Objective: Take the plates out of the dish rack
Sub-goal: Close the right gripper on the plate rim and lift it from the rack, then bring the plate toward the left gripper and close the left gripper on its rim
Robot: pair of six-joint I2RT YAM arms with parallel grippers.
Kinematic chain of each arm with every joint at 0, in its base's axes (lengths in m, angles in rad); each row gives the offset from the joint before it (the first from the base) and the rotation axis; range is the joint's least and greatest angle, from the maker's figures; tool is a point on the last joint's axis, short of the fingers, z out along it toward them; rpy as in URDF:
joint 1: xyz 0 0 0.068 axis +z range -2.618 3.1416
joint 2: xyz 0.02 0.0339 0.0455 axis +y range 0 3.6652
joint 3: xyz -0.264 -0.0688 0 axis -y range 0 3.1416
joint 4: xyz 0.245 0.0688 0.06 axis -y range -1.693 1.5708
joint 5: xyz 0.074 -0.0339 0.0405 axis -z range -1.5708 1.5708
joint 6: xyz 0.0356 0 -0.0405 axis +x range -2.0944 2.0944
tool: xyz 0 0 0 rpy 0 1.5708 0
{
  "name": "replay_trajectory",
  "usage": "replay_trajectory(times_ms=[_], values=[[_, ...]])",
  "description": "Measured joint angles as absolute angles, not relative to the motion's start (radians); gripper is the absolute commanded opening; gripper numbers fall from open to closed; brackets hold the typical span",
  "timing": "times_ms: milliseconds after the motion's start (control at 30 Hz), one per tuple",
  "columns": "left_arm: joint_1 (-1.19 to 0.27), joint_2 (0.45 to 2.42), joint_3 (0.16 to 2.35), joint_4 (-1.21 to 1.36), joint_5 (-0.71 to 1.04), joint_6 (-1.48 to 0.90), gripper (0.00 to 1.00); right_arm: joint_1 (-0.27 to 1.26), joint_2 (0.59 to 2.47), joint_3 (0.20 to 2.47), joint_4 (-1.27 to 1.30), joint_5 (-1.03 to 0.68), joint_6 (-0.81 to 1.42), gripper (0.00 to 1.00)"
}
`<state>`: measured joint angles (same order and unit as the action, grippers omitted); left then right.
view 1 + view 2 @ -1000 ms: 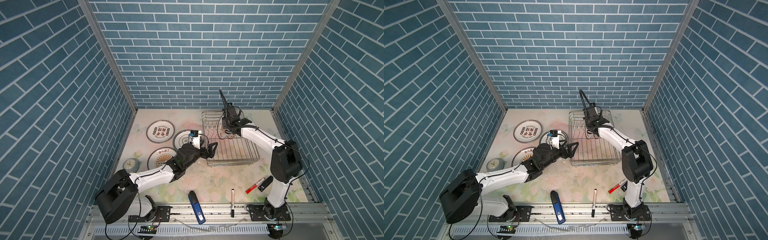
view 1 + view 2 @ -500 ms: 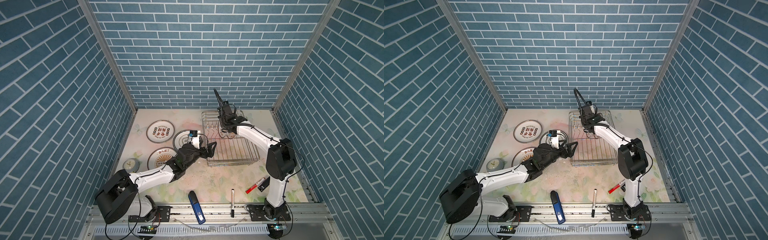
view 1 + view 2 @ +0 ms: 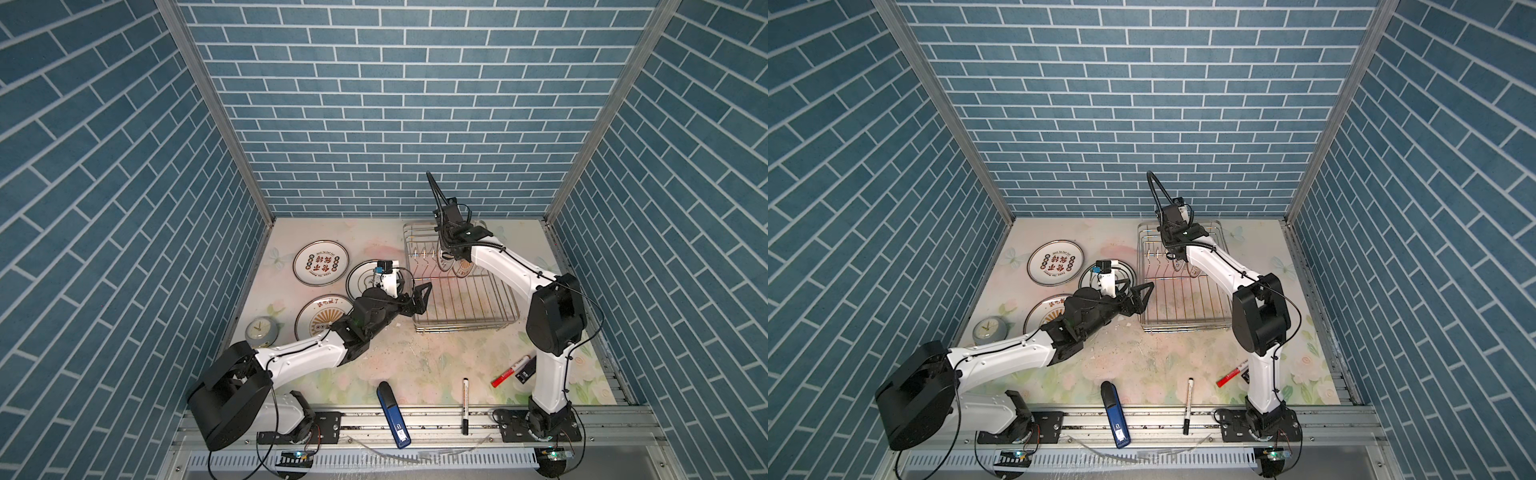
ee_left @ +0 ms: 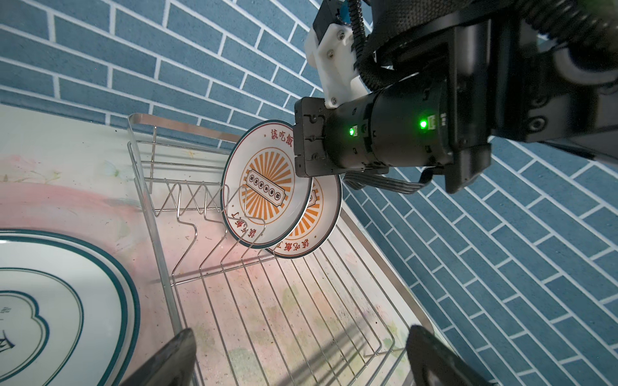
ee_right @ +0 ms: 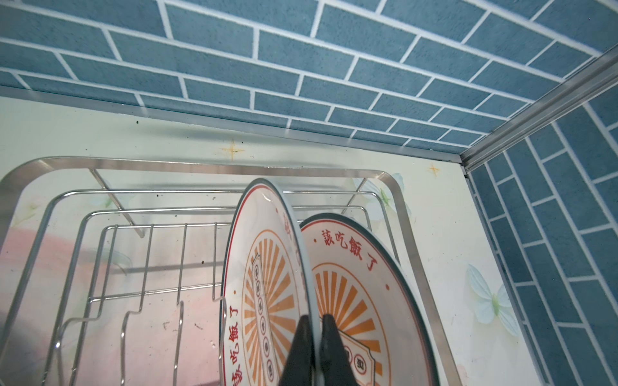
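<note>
- Rack [image 3: 465, 327] sits at the back right of your counter [image 3: 432, 361], with two plates standing on edge among its prongs.
- Your right claw [image 5: 315, 322] is pinching the top rim of the left plate [image 5: 264, 284]; the right plate [image 5: 364, 287] stands just beside it.
- Both read 該吃飯了 in red over an orange sunburst.
- Your left claw [image 4: 299, 337] is spread wide and holds nothing, just beside the rack's near left corner.
- Three more lie flat on the counter left of the rack: a red-character plate [image 3: 320, 264], an emblem plate [image 3: 360, 280] partly hidden by your left arm, and a sunburst plate [image 3: 318, 318].
- Their small print is too small to read.
</note>
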<state>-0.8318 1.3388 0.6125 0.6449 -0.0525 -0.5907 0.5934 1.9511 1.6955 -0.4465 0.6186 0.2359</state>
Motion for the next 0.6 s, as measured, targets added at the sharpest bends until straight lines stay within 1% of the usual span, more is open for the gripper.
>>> replay_trajectory(times_ms=[133,400,600], values=[[-0.832,1.334,0.596,0.647,-0.06,-0.592,1.0,0.605,1.897,1.641,-0.431,0.621,0.218,0.06],[-0.832,1.297,0.59,0.648,-0.075,-0.594,1.0,0.632,1.791,1.618,-0.382,0.677,0.144,0.05],[-0.832,1.282,0.573,0.65,-0.079,-0.594,1.0,0.655,1.694,1.525,-0.334,0.715,0.113,0.05]])
